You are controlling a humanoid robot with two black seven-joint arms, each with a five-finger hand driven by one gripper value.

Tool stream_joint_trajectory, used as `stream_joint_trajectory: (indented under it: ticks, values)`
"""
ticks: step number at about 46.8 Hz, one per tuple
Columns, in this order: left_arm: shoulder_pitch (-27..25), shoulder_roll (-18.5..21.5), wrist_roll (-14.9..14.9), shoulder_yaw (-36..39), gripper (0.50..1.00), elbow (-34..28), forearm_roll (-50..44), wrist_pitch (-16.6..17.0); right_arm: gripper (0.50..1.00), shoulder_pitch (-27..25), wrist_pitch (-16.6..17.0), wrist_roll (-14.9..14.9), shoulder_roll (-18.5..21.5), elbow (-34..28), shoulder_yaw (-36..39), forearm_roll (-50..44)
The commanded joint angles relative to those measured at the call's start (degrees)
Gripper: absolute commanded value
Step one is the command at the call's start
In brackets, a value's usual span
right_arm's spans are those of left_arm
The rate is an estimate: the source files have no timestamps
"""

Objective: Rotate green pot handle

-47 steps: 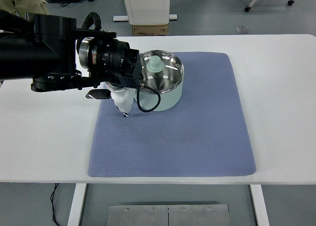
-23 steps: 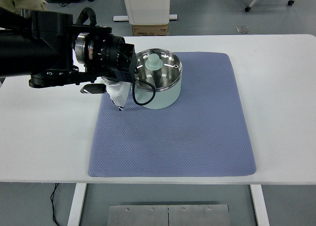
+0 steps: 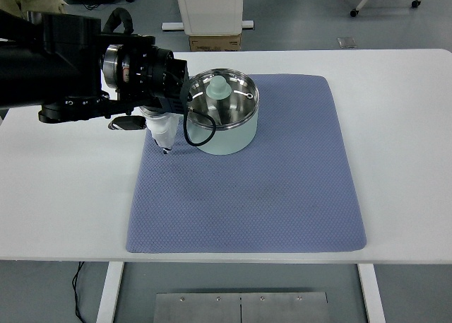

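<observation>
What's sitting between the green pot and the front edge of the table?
Only the blue-grey mat, with nothing on that stretch, then bare white table, per the head view. The green pot stands on the mat's far part.

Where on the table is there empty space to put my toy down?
The blue mat is bare in front of and right of the green pot. The white table right of the mat is free too. It's crowded at the pot's left, by the left hand.
</observation>
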Motion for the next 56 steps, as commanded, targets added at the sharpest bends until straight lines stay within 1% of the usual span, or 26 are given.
stream_joint_trajectory:
  ticks: [1, 13, 22, 38, 56]
  values:
    - [0.0, -0.4, 0.0, 0.1, 1.0, 0.6, 0.0, 0.1, 1.0, 0.0, 0.0, 0.0, 0.0, 0.0, 0.1, 0.0]
    - [0.0, -0.5, 0.0, 0.7, 1.0, 1.3, 0.0, 0.3, 1.0, 0.0, 0.0, 0.0, 0.0, 0.0, -0.1, 0.0]
    - [0.0, -0.6, 0.0, 0.3, 1.0, 0.6, 0.0, 1.3, 1.0, 0.0, 0.0, 0.0, 0.0, 0.0, -0.1, 0.0]
    - [-0.1, -0.5, 0.0, -3.2, 1.0, -4.1, 0.0, 1.3, 1.0, 0.0, 0.0, 0.0, 0.0, 0.0, 0.1, 0.0]
    - [0.0, -1.2, 0.0, -3.7, 1.0, -9.5, 0.0, 1.1, 1.0, 0.0, 0.0, 0.0, 0.0, 0.0, 0.1, 0.0]
